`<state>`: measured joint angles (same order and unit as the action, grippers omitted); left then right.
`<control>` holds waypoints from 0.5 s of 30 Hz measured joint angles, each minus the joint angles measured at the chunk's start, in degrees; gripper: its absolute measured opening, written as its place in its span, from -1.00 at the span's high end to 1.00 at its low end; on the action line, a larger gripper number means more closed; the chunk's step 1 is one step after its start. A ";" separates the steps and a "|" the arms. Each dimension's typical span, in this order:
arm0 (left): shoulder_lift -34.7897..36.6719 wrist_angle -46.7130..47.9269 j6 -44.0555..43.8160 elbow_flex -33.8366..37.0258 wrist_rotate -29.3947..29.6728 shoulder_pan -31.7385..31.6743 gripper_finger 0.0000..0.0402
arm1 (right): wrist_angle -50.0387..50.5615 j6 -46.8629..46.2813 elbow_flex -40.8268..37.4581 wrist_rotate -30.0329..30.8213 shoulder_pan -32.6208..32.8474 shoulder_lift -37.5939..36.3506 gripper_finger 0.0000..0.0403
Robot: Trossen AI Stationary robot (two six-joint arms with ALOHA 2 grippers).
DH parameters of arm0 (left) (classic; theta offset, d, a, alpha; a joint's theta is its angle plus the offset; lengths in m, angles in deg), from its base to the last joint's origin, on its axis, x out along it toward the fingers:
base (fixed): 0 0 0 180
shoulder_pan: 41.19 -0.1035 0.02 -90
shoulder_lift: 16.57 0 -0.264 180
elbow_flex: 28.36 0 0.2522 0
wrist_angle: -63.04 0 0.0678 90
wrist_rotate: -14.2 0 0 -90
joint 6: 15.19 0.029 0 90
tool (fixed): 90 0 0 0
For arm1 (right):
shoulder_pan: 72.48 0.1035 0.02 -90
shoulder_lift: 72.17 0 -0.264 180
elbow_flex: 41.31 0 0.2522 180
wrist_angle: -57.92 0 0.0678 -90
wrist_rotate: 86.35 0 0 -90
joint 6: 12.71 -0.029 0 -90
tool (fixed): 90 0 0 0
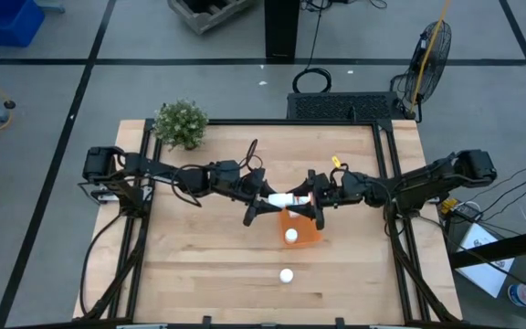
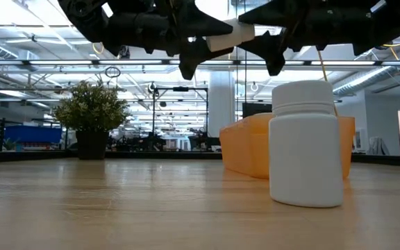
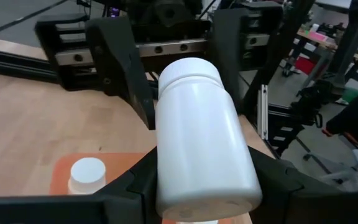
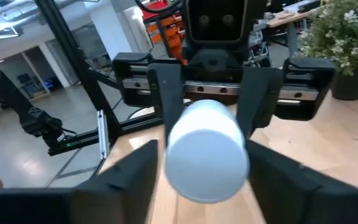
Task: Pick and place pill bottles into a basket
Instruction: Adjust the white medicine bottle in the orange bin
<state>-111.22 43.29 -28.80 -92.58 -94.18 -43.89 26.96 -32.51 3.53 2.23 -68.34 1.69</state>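
High view: your left gripper (image 1: 265, 203) is holding a bottle (image 1: 284, 198) sideways above the basket (image 1: 305, 233); your right gripper (image 1: 315, 202) is standing wide around its cap end, contact unclear.

potted plant (image 1: 181, 123), standing fan (image 1: 432, 50), wooden table (image 1: 199, 265)

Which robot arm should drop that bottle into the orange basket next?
Probably the right. The left gripper already grips the pill bottle near the basket; the right gripper is closing around the cap.
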 joint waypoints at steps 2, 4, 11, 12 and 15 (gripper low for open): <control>0.02 0.16 -0.40 0.00 0.27 -0.01 0.15 | -0.12 0.16 -0.03 0.22 -0.06 -0.01 0.20; 0.02 0.54 -0.47 0.00 0.71 -0.07 0.15 | 0.13 0.97 -0.13 0.76 -0.06 -0.04 0.27; -0.01 1.94 -2.62 -0.07 1.40 -0.09 -0.20 | 7.53 0.50 0.07 -0.14 0.01 -4.02 0.27; -0.01 2.56 -2.63 -0.07 1.37 -0.18 -0.32 | 10.20 -0.13 0.07 -0.28 0.09 -5.66 0.27; -0.02 6.03 -1.42 -0.04 1.94 -0.65 -0.67 | 18.68 -0.75 0.08 1.31 0.99 -10.28 0.27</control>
<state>-111.24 49.32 -30.22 -92.63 -92.24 -44.55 45.64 -33.27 3.61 3.54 -67.36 -8.59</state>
